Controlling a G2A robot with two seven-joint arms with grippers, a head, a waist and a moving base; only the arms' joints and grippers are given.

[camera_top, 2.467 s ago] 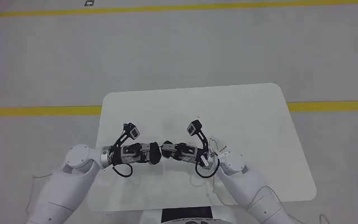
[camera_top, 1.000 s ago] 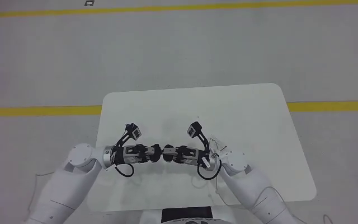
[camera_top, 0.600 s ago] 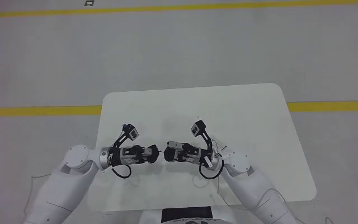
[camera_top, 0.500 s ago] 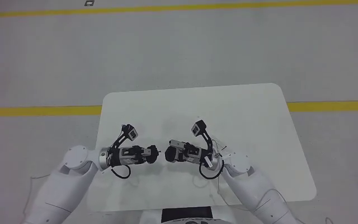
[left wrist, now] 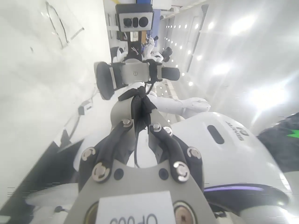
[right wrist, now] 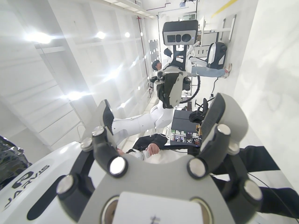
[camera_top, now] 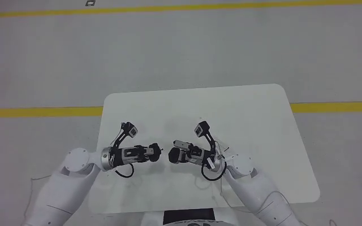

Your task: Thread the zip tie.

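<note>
My left gripper (camera_top: 156, 151) hovers low over the near middle of the white table (camera_top: 254, 113), pointing right. Its fingers are shut on a thin black strip, the zip tie (left wrist: 140, 102), pinched at the tips; a short black end pokes out toward the other arm. My right gripper (camera_top: 173, 153) faces it from a small gap away. Its jaws are spread wide with nothing between them. In the left wrist view the right gripper (left wrist: 137, 76) shows both dark pads apart. From the right wrist's own gripper (right wrist: 161, 114), the left gripper (right wrist: 170, 92) appears end-on, closed.
A thin black wire loop (left wrist: 57, 26) with a clear strip lies on the table beyond the right arm, also visible as fine lines (camera_top: 222, 146). A small tag on a cord (left wrist: 81, 110) lies near the table's edge. The far and right parts of the table are bare.
One second ago the two grippers met tip to tip. Since then the right gripper has opened and both have drawn apart, the left sliding back leftward while staying shut.
</note>
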